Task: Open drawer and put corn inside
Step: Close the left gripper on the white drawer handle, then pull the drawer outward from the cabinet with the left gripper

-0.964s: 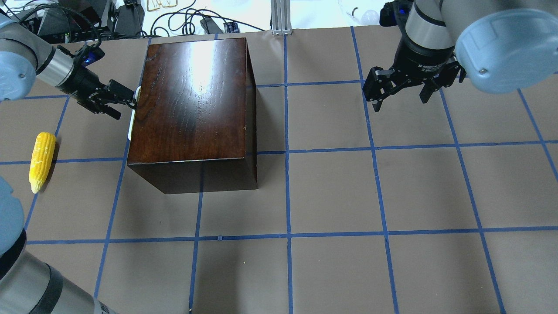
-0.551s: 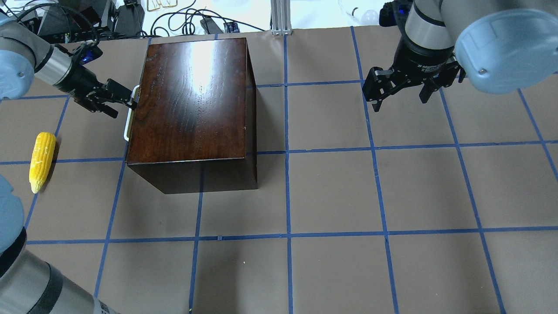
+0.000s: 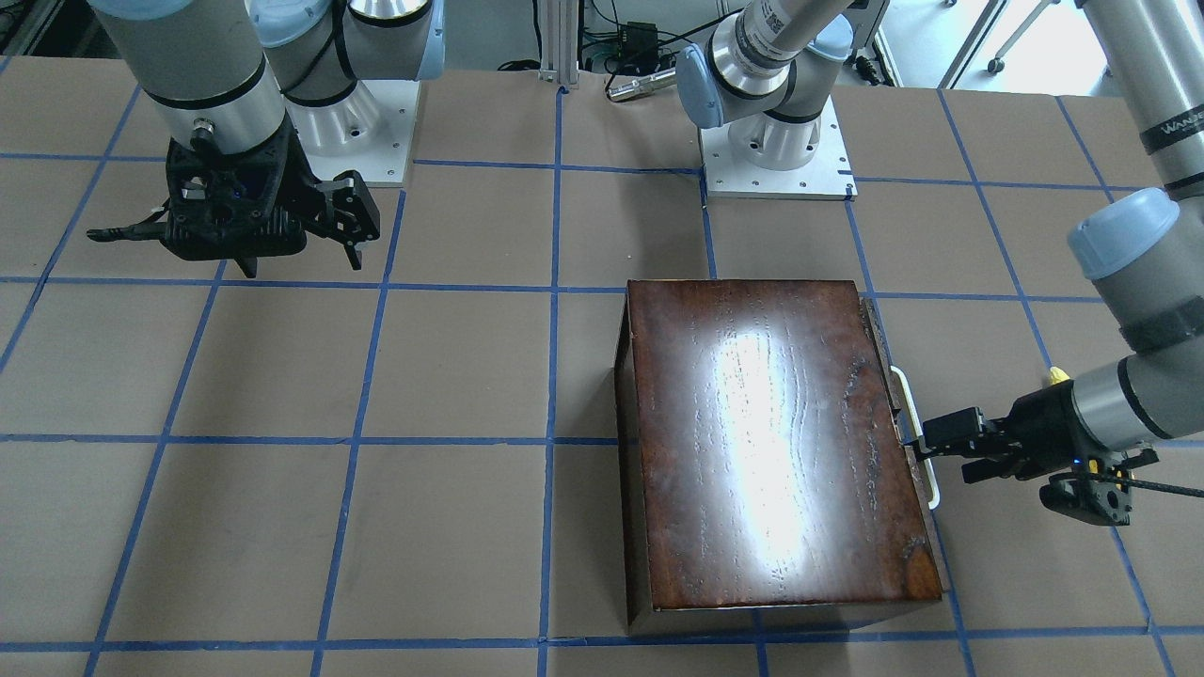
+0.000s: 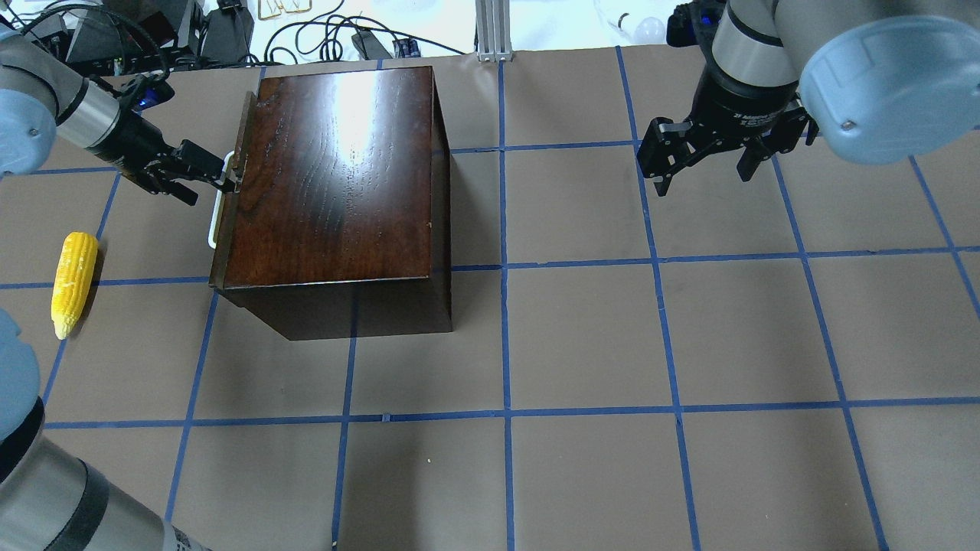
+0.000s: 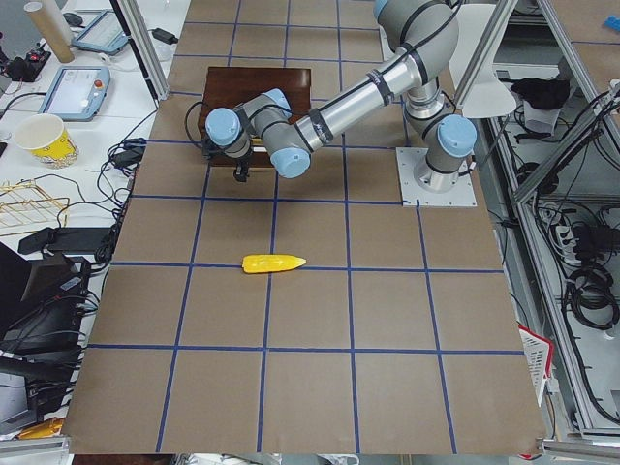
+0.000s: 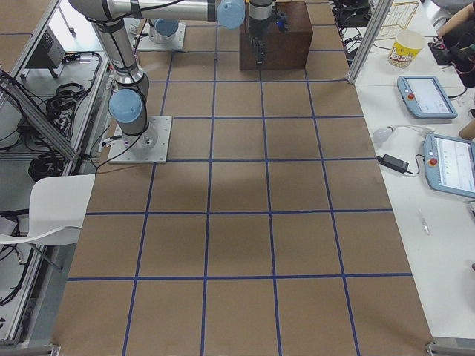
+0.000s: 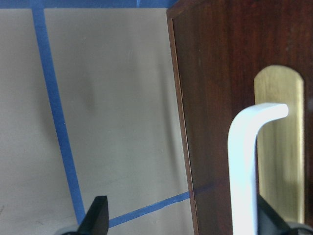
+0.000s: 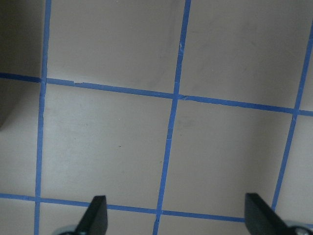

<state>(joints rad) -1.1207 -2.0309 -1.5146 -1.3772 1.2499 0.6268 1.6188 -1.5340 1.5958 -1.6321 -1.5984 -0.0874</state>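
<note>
Facing the robot: the left hand [image 3: 926,442] sits at the white handle [image 3: 931,484] on the dark box [image 3: 771,442]; the right hand [image 3: 301,263] hangs over the tabletop [image 3: 451,376], well apart. From overhead, the drawer [image 4: 222,260] stands slightly out of the box, and the corn [image 4: 74,283] lies on the tabletop beyond the left hand. Left wrist view — fingers spread wide, the handle just inside one fingertip, unclamped. Right wrist view — fingers likewise spread.

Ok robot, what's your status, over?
Left gripper open around white curved handle. Dark brown wooden drawer barely out. Bumpy yellow toy corn untouched on table. Right gripper open, idle.
</note>
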